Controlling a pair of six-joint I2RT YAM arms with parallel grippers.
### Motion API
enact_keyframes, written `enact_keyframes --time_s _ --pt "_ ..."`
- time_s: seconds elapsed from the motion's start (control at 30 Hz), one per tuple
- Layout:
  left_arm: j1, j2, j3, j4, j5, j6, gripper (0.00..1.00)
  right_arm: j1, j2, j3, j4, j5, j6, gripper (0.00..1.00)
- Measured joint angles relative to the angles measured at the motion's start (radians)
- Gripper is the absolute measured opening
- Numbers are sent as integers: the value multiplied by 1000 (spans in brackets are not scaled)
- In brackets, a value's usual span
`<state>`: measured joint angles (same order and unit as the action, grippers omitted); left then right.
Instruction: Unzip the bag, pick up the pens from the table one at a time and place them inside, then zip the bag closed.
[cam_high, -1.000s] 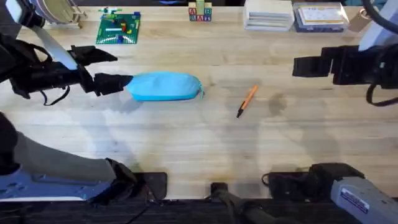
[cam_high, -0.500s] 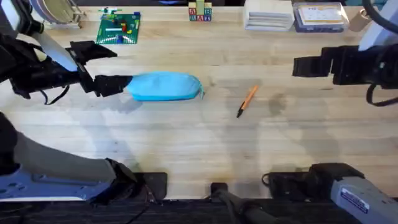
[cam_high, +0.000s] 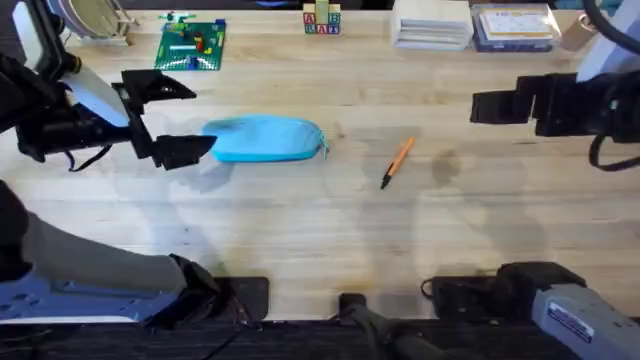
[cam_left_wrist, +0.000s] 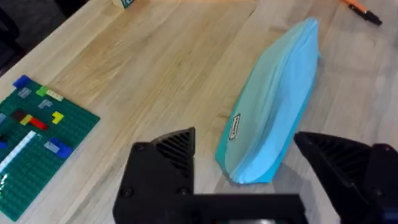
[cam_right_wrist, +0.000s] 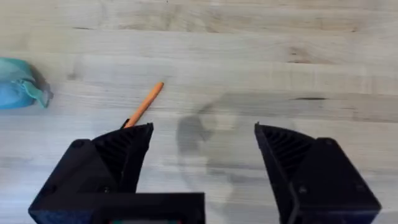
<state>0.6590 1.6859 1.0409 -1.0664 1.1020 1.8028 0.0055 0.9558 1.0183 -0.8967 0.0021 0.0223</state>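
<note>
The light-blue bag (cam_high: 265, 138) lies on the table (cam_high: 300, 230) left of centre and looks closed. My left gripper (cam_high: 186, 120) is open at the bag's left end. In the left wrist view the bag (cam_left_wrist: 273, 112) has its near end between the spread fingers (cam_left_wrist: 168, 152) of this gripper (cam_left_wrist: 245, 143). An orange pen (cam_high: 397, 162) with a black tip lies to the right of the bag, seen also as the pen (cam_right_wrist: 143, 106) in the right wrist view. My right gripper (cam_high: 478, 105) hovers open, far right of the pen, with nothing between its fingers (cam_right_wrist: 124, 146).
A green brick plate (cam_high: 191, 45) sits at the back left, beyond the bag. Lettered blocks (cam_high: 321, 20) and boxes (cam_high: 432, 22) line the far edge. Bare wood stretches in front of the bag and pen.
My left gripper has turned a little and shifted slightly around the bag's left end. The bag's left end nudged a little. The right arm and pen are unchanged.
</note>
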Motion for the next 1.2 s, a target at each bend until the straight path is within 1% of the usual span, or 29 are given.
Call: enact_keyframes --time_s 0.1,0.23,0.43,0.5,0.8,1.2 --pt "0 0 0 2 -23 22 990 0 0 0 0 0 0 998" --pt "0 23 2 7 -32 53 991 0 0 0 0 0 0 998" --pt "0 128 3 14 -23 72 991 0 0 0 0 0 0 998" --pt "0 145 3 15 -21 75 991 0 0 0 0 0 0 998" --pt "0 147 3 15 2 79 993 0 0 0 -1 0 0 997" --pt "0 147 3 15 5 79 993 0 0 0 0 0 0 997"
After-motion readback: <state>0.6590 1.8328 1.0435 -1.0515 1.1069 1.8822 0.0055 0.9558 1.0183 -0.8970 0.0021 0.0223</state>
